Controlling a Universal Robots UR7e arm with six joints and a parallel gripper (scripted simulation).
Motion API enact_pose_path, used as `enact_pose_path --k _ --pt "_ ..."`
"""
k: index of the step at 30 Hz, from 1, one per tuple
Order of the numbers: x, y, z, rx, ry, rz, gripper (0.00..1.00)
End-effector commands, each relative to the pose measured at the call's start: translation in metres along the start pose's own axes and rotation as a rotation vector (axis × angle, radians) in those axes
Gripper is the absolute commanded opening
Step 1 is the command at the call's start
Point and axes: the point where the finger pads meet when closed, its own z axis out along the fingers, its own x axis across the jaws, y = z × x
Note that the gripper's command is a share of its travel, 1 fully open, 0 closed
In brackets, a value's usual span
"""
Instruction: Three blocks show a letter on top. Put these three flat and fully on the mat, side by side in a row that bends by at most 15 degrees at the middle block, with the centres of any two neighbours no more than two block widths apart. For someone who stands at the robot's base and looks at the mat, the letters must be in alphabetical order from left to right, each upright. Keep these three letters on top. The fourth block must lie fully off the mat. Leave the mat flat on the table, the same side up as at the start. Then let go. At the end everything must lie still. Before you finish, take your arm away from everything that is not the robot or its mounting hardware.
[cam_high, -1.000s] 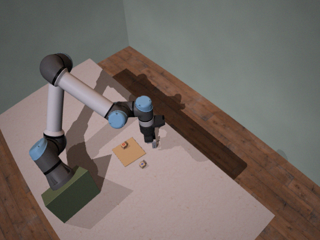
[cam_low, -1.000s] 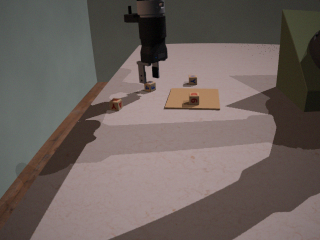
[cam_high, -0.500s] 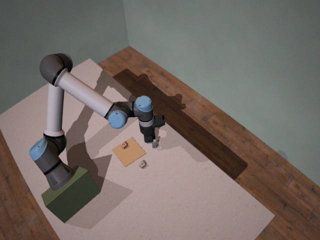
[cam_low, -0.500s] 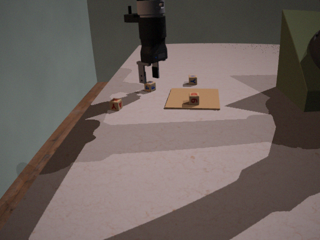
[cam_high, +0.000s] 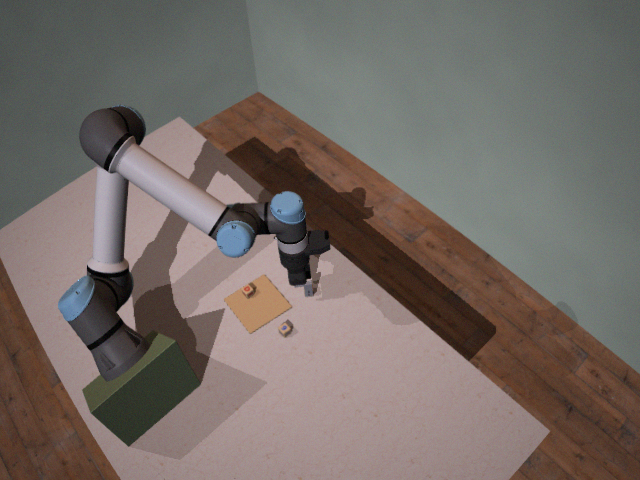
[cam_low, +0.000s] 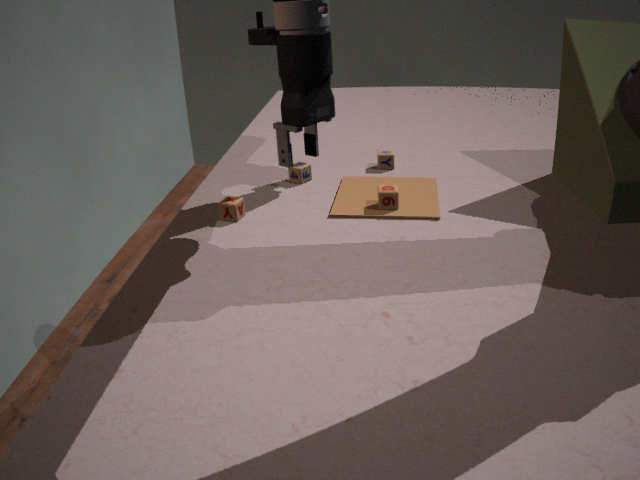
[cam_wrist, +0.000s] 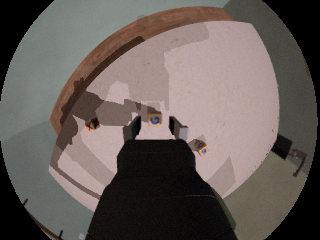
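Note:
My gripper (cam_high: 309, 290) (cam_low: 296, 155) (cam_wrist: 155, 121) is open and empty, pointing straight down. It hangs just over a wooden block with blue letters (cam_low: 299, 173) (cam_wrist: 155, 119), which lies on the table off the mat; the fingertips are level with the block's top. The tan mat (cam_high: 266, 310) (cam_low: 351, 201) lies flat. A block with a red mark on top (cam_high: 249, 290) (cam_low: 388, 196) stands on it. A block with a blue mark on top (cam_high: 285, 327) (cam_low: 385, 159) (cam_wrist: 203, 150) lies off the mat near its edge. A block with red letters (cam_low: 232, 208) (cam_wrist: 90, 124) lies farther out near the table's edge.
The green pedestal (cam_high: 139, 392) (cam_low: 589, 103) carries the arm's base beside the mat. The table's edge and the wooden floor (cam_high: 413, 248) (cam_low: 103, 289) run close behind the red-lettered block. Shadows of the arm fall across the table.

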Motion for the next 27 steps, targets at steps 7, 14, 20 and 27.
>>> enact_pose_path --k 7,14,20,27 --pt "0.0 0.0 0.0 0.002 0.0 0.0 1.0" --pt "0.0 0.0 0.006 0.002 0.0 0.0 1.0" --pt "0.0 0.0 0.013 0.002 0.0 0.0 1.0" --pt "0.0 -0.001 0.026 0.002 0.0 0.0 1.0"
